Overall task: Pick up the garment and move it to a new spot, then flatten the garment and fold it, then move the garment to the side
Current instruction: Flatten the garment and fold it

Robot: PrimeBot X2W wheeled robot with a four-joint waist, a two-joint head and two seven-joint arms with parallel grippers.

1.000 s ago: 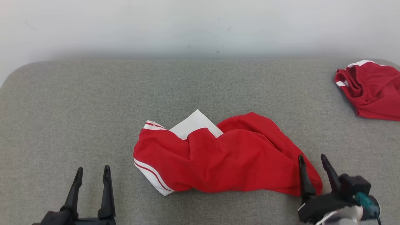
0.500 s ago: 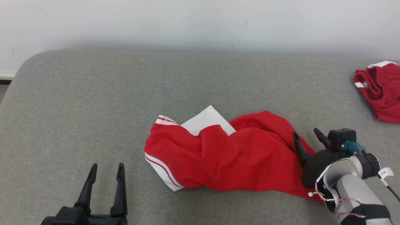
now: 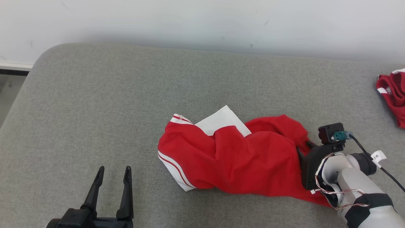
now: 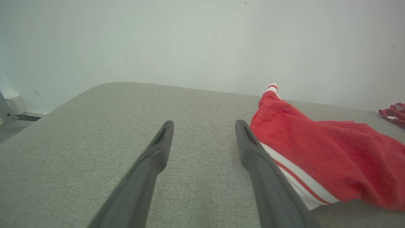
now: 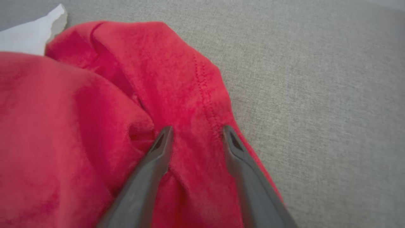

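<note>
Grey padded table (image 3: 95, 95) ran the full width, its rounded far-left corner in sight & a pale wall behind. The garment (image 3: 240, 164), red w/ white stripes at its left end & a white panel (image 3: 224, 122) poking out the far side, lay in a crumpled heap right of centre, closer to the near edge than the far one. A second red garment (image 3: 394, 95) sat well apart at the table's right edge, partly cut off. Right gripper (image 5: 196, 134) was down at the heap's right end, fingers spread, w/ a raised fold of red cloth & its stitched seam btw them; the tips touched the fabric but weren't pinching it. Left gripper (image 3: 114, 172) hung over bare table by the near edge, left of the heap, fingers spread w/ nothing btw them.

Step, as I judge it: the first one, the pick-up. Cloth unflattened & unfolded, so approx none of the task was done. Next move prob calls for closing the right fingers on that fold, deep enough to catch more than a loose top layer, then lifting before carrying; thin cloth could slip if only the seam edge got caught
</note>
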